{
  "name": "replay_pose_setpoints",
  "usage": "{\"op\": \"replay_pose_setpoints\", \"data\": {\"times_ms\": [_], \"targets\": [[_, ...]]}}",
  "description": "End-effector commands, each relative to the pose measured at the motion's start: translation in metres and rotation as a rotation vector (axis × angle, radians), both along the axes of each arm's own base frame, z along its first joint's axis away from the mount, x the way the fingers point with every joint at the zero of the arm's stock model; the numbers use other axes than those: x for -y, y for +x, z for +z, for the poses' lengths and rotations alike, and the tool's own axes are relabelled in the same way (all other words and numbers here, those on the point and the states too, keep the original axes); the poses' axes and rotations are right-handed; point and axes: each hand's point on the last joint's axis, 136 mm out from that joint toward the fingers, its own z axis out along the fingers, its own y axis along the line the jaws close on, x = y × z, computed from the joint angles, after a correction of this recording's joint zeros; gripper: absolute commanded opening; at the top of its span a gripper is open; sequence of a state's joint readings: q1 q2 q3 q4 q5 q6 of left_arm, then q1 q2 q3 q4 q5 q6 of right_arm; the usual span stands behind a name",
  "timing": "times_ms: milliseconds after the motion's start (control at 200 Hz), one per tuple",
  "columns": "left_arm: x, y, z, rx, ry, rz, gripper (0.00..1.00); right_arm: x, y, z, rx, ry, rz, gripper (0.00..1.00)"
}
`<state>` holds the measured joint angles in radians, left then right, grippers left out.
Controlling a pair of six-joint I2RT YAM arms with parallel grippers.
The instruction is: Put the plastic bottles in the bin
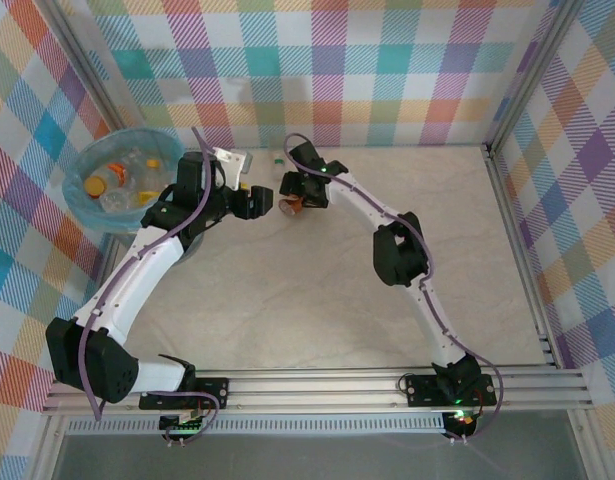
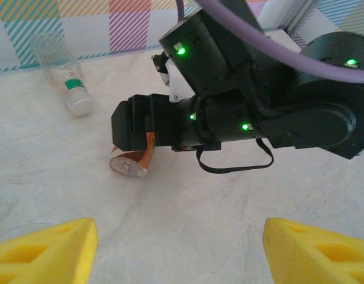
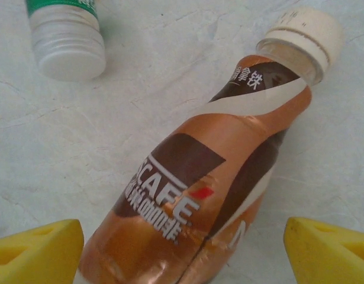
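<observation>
The table (image 1: 317, 300) was a smooth, pale surface veined like marble, walled by plaid cloth (image 1: 387, 70) in many colours. At its far left sat the bin (image 1: 87, 212), round, lined with a crinkled translucent blue bag, with several plastic bottles (image 1: 115, 180) heaped inside, orange caps among them.

The left gripper (image 2: 179, 248) had its yellow foam pads spread wide with nothing between them. Its wrist camera faced the black, boxy body of the right arm, which blocked most of the coffee bottle (image 3: 211, 171), leaving the crumpled base in sight.

The right gripper (image 3: 184, 251) hung over that bottle with pads apart on either side of its lower body, not pinching it. The right wrist view gave the glossy brown-and-copper label and cream cap. The bottle lay on its side on the table, well apart from the bin.

Near it lay a clear ribbed bottle (image 2: 72, 83), green-banded and white-capped, close to the back wall.
</observation>
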<state>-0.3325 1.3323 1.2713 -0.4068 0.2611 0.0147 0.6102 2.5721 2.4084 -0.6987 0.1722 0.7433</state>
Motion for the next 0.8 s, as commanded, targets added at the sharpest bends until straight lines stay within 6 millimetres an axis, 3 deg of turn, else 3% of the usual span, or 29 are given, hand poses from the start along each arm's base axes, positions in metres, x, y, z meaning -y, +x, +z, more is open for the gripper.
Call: {"op": "replay_pose_setpoints", "data": {"times_ms": [0, 215, 400, 610, 795], "targets": [[0.003, -0.006, 0.019, 0.055, -0.031, -0.007, 0.74, -0.007, 0.003, -0.003, -0.007, 0.023, -0.033, 0.87], [0.002, -0.007, 0.020, 0.056, -0.031, -0.003, 0.74, -0.001, -0.006, -0.026, -0.072, 0.001, -0.038, 0.83], [0.002, -0.006, 0.019, 0.051, -0.026, 0.002, 0.74, 0.002, -0.010, -0.026, -0.101, 0.026, -0.039, 0.73], [-0.002, -0.005, 0.022, 0.050, -0.017, 0.022, 0.74, 0.003, -0.013, -0.002, -0.066, 0.037, -0.002, 0.58], [-0.007, -0.003, 0.028, 0.001, -0.035, 0.081, 0.74, 0.003, -0.025, 0.042, -0.010, 0.071, 0.076, 0.56]]}}
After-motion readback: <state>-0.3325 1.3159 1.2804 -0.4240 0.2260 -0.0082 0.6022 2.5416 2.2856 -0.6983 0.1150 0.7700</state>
